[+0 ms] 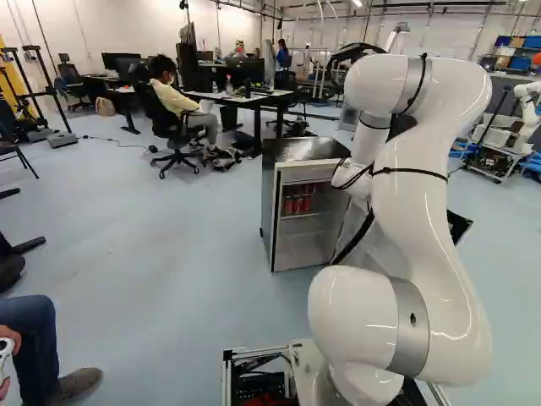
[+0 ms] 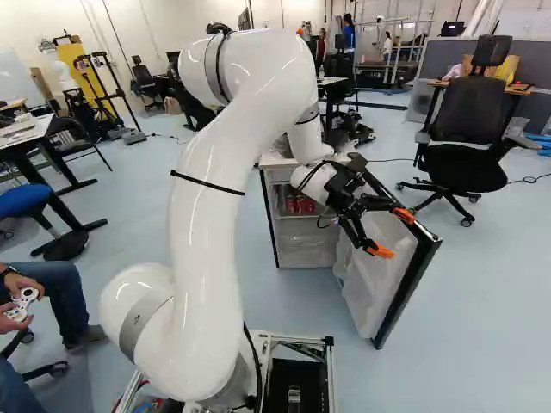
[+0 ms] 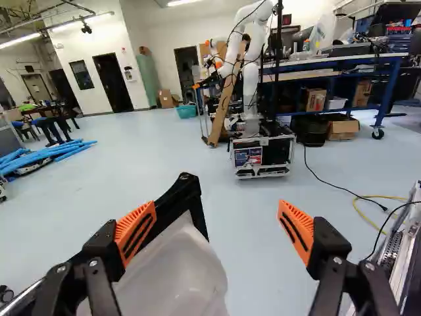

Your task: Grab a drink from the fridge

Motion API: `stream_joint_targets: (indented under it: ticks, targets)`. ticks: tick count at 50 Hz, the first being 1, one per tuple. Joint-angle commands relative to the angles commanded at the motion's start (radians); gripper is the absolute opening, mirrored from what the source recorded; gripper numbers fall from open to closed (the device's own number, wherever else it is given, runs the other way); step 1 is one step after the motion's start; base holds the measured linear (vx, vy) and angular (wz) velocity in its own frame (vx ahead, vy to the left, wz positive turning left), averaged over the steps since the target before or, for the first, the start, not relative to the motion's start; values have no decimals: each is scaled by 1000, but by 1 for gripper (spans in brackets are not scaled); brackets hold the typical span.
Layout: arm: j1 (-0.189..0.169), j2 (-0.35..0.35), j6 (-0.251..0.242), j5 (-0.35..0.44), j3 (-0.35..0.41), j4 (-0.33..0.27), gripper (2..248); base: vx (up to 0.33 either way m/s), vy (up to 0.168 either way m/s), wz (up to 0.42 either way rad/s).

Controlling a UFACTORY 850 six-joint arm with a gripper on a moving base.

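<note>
Nearest, short of the fridge (image 1: 292,150): the white arm (image 2: 211,172), rising from its base and bent over towards the fridge's door side. Next, outside the fridge, by the upper edge of its open door (image 2: 374,284): the gripper (image 3: 216,229), fingers spread wide, nothing pinched between. One dark door corner (image 3: 186,197) close by an orange pad; impossible to tell touching from just apart. Aimed past the door, away from the fridge's inside.

Done, by the look of it: door swung well open, shelves uncovered. Left to do: back clear of the door, turn to the fridge's opening, reach in, close on one can, draw it out. Perhaps halfway, with a risk of snagging the door edge on the turn.

Inside the fridge, on an upper shelf: the drinks, red cans (image 1: 297,203) grouped together, ungripped. Labels too small to make out.

Behind the fridge, a desk (image 1: 260,96). Well off on the fridge's door side, another robot (image 3: 250,89) above a case with a printed panel (image 3: 248,156), wording not readable with certainty.
</note>
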Motion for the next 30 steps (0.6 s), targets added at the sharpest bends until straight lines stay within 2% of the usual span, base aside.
stream_joint_targets:
  ticks: [13, 30]
  targets:
    - [5, 14, 0, 0, 35, -17, 247, 0, 0, 0]
    - [24, 64, 0, 1, 155, -154, 247, 0, 0, 0]
